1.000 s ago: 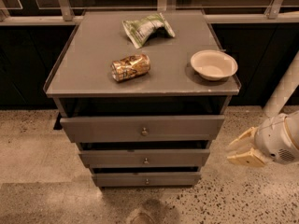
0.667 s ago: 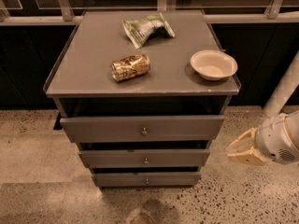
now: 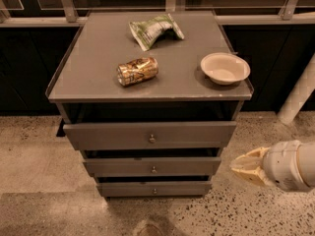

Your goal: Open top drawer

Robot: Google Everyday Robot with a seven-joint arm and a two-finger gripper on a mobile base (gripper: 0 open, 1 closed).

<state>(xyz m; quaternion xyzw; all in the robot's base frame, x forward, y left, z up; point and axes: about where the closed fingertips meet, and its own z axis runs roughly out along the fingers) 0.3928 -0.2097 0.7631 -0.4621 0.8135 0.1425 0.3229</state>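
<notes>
The top drawer [image 3: 108, 134] is the widest and tallest of three grey drawer fronts under the cabinet top. It has a small round metal knob [image 3: 152, 139] at its centre and stands pulled out a little, with a dark gap above it. My gripper [image 3: 242, 167] is at the lower right, off the cabinet's right side, level with the middle drawer [image 3: 118, 167]. It points left and holds nothing. It is well to the right of the knob and touches no drawer.
On the grey cabinet top [image 3: 88, 73] lie a crushed gold can [image 3: 137, 71], a crumpled green and white bag [image 3: 155, 29] and a white bowl [image 3: 225, 68]. The bottom drawer [image 3: 128, 189] is narrowest. Speckled floor [image 3: 39, 181] surrounds the cabinet. A white post [image 3: 298, 95] stands at right.
My gripper has shifted slightly, staying at the cabinet's lower right. The drawers and the things on top have not moved.
</notes>
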